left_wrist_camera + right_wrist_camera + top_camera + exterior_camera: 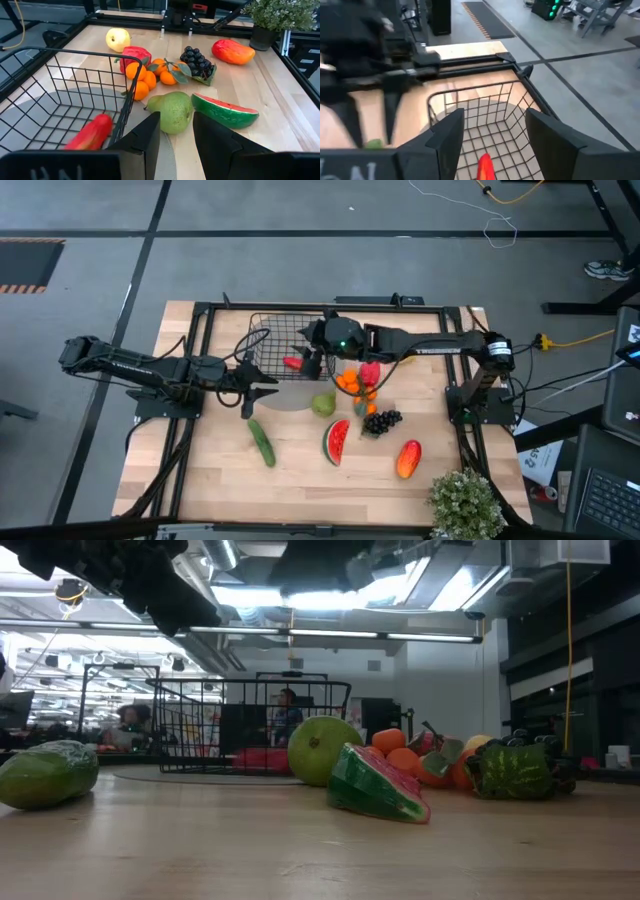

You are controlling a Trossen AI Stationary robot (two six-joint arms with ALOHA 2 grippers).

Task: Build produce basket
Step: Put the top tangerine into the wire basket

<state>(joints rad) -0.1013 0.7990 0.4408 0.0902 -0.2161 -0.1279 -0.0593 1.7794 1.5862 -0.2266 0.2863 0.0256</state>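
The black wire-mesh basket (272, 340) stands at the table's far middle on a grey round mat (292, 396), and a red fruit (292, 363) lies in it. My right gripper (309, 360) is open above the basket's right part, over that red fruit (485, 168). My left gripper (264, 393) is open and empty just near of the basket, pointing at the green pear (173, 112), which lies apart from it. The oranges (352, 383), a red fruit (370, 372), dark grapes (381, 421), the watermelon slice (337, 442), cucumber (261, 442) and mango (408, 459) lie on the table.
A potted leafy plant (465, 502) stands at the near right corner. A yellow fruit (118, 39) lies beyond the oranges. A black frame (200, 320) borders the table. Bare wood lies along the near edge (300, 500). People show in the room behind (286, 710).
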